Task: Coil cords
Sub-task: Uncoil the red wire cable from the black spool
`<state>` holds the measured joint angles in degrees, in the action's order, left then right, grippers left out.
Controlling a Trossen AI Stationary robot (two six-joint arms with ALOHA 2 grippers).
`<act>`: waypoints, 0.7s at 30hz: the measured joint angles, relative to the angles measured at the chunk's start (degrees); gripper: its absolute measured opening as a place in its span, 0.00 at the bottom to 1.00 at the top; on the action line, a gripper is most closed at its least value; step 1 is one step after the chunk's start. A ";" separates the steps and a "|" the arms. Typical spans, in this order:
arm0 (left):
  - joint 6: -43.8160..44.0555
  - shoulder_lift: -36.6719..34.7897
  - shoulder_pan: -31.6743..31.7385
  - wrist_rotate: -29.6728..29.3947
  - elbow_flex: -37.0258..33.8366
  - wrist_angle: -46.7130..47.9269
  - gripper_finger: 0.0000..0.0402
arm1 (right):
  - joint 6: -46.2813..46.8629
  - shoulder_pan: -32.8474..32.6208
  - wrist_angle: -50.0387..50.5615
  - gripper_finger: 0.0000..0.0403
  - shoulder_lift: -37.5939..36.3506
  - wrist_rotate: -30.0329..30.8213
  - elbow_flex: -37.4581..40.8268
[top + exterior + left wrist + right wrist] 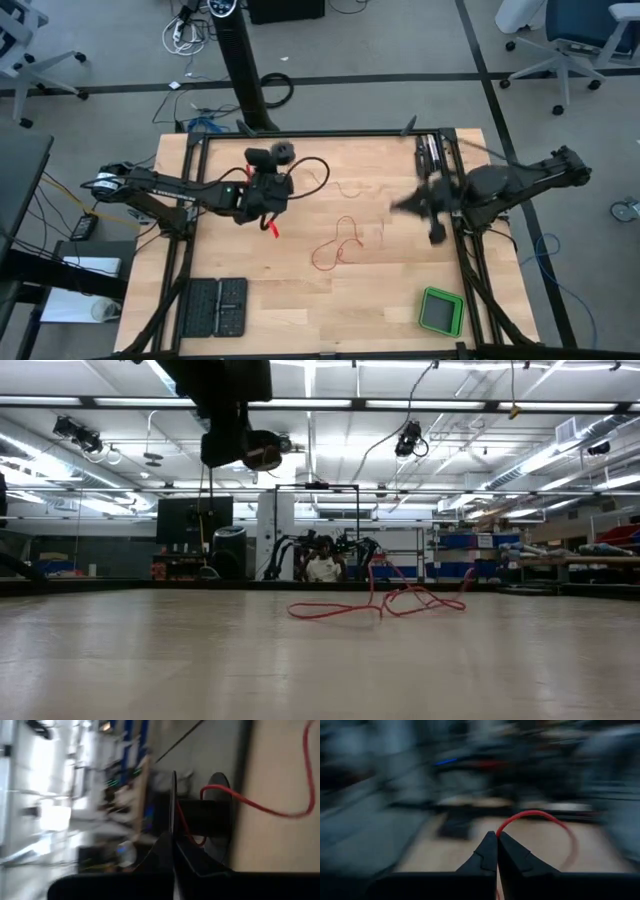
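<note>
A very thin, string-like red-orange cord [338,245] is spread loosely over the middle of the pale wooden counter [330,320], where it is seen from above as an open, untidy loop with fainter strands trailing off toward the far edge. In the low view the same cord [380,605] is raised off the surface in small humps, so it is judged to be very light, limp and a little springy, likely to slide and drag along the wood when one end is pulled and unlikely to be harmed by a firm pinch. It is judged best taken at a raised hump or near an end, since a flat strand offers little to pinch; the end piece cannot be made out here. The left tool [272,222] is held well above the counter, beyond the loop and to its left, with its fingers closed, and a red strand is seen running right up to them in the left wrist view, although a true grip cannot be confirmed. The right tool [435,225] is blurred at the counter's right side, also closed, with a red arc of cord [540,820] meeting its tips.
</note>
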<state>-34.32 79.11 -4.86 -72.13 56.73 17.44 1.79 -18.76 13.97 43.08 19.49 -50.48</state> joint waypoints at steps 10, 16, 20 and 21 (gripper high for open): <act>17.24 0.00 -2.27 39.26 0.00 -2.01 0.00 | -11.15 0.26 2.07 0.00 -1.65 40.01 0.00; 20.02 0.00 -2.76 54.29 0.00 -8.02 0.00 | -7.63 2.87 8.46 0.00 2.60 39.20 0.00; 19.32 0.00 -2.76 56.12 0.00 -18.13 0.00 | -3.67 4.91 11.48 0.00 7.03 26.39 0.00; 18.63 0.00 -2.74 56.13 0.00 -20.82 0.00 | -3.27 5.32 11.85 0.00 8.33 23.06 0.00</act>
<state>-15.69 79.11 -7.60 -15.99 56.73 -3.38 -1.48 -13.44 25.83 51.42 42.56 -50.48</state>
